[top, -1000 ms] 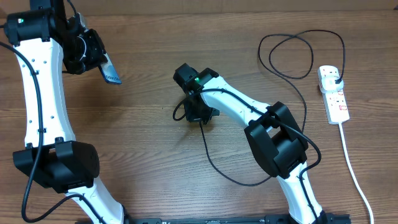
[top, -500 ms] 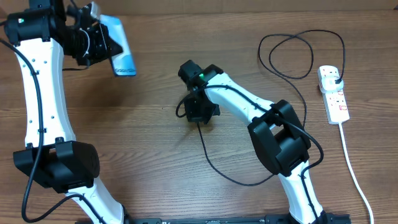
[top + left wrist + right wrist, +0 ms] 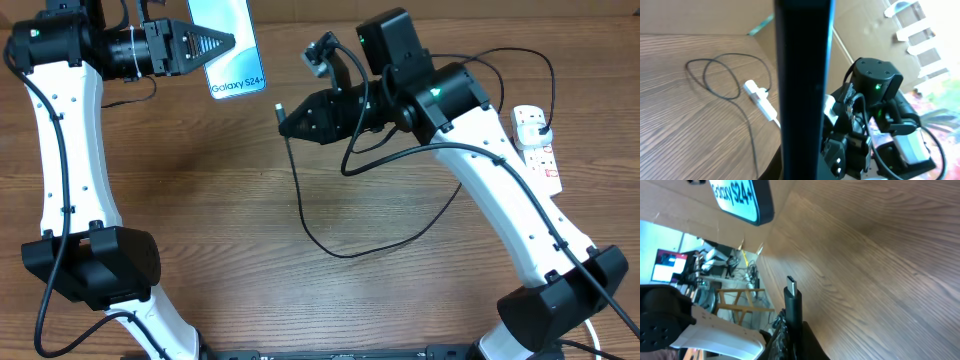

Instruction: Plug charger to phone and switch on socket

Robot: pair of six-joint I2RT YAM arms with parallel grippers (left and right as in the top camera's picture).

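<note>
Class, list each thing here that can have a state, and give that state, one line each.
phone: lifted off the table, screen lit, nothing plugged in.
charger: tip held in the air, short of the phone; plug in the power strip.
power strip: on the table; switch position cannot be told.
left gripper: jaws shut on the phone.
right gripper: jaws shut on the charger.

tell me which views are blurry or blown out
overhead: evenly lit and sharp, phone text readable; left wrist: phone fills the middle as a dark, soft silhouette, right side blown out; right wrist: charger tip crisp, room beyond washed out
</note>
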